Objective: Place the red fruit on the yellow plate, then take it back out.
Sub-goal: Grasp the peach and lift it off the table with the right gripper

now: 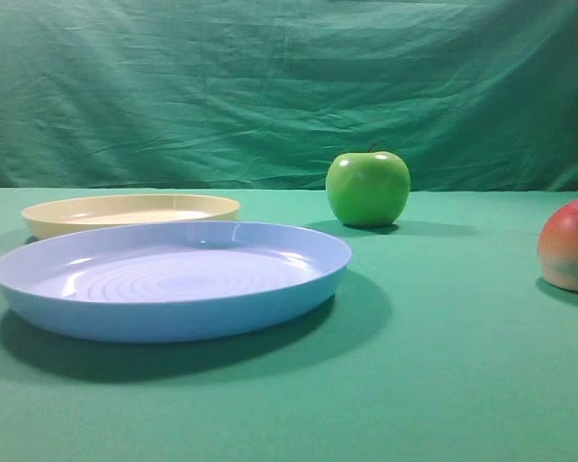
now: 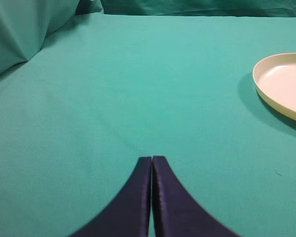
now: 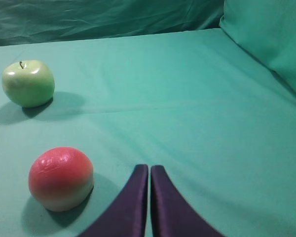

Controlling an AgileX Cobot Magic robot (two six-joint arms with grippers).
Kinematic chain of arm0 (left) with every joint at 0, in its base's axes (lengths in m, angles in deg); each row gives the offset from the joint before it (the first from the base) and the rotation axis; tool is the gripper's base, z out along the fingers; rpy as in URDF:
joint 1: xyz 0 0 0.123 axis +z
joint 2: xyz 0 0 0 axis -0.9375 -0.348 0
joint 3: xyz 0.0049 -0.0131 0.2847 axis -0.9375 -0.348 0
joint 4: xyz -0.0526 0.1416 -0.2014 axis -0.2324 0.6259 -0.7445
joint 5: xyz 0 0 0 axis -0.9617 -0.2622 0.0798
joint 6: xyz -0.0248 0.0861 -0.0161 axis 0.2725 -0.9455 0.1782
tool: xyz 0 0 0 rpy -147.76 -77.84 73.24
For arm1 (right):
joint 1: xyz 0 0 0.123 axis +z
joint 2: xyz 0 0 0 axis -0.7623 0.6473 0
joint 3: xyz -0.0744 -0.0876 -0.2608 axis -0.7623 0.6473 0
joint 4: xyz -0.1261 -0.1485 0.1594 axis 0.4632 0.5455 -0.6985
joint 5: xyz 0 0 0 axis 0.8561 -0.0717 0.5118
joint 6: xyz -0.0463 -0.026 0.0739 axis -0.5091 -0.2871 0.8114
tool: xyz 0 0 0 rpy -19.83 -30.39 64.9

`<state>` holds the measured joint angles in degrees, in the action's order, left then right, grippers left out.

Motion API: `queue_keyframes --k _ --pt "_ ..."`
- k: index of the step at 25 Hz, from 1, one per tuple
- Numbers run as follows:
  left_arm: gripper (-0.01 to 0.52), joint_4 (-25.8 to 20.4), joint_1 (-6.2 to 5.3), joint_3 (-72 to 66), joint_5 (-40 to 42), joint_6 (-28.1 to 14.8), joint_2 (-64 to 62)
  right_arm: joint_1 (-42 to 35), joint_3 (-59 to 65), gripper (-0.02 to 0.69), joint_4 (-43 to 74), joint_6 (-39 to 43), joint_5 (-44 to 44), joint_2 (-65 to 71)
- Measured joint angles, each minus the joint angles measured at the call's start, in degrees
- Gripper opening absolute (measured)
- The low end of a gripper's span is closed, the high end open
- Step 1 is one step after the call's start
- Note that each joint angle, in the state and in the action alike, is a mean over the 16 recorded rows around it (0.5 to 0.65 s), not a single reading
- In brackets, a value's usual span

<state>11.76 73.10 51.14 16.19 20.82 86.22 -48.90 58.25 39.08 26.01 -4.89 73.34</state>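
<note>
The red fruit (image 1: 571, 244) rests on the green cloth at the right edge of the exterior high view, cut off by the frame. In the right wrist view the red fruit (image 3: 61, 178) lies left of my right gripper (image 3: 149, 168), which is shut and empty. The yellow plate (image 1: 130, 212) sits at the back left with nothing on it. In the left wrist view the yellow plate (image 2: 283, 85) shows at the right edge. My left gripper (image 2: 151, 159) is shut over bare cloth, well left of the plate. Neither gripper appears in the exterior high view.
A large light blue plate (image 1: 170, 276) stands in front of the yellow one. A shiny green apple (image 1: 368, 188) sits at the back centre, and the green apple (image 3: 28, 83) lies beyond the red fruit in the right wrist view. Green cloth rises behind the table.
</note>
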Motion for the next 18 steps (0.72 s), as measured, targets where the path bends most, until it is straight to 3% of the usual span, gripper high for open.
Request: queue_keyframes --k 18 --pt "0.000 0.0 0.00 0.0 0.0 0.0 0.0 0.0 0.0 0.000 0.0 0.0 0.0 0.0"
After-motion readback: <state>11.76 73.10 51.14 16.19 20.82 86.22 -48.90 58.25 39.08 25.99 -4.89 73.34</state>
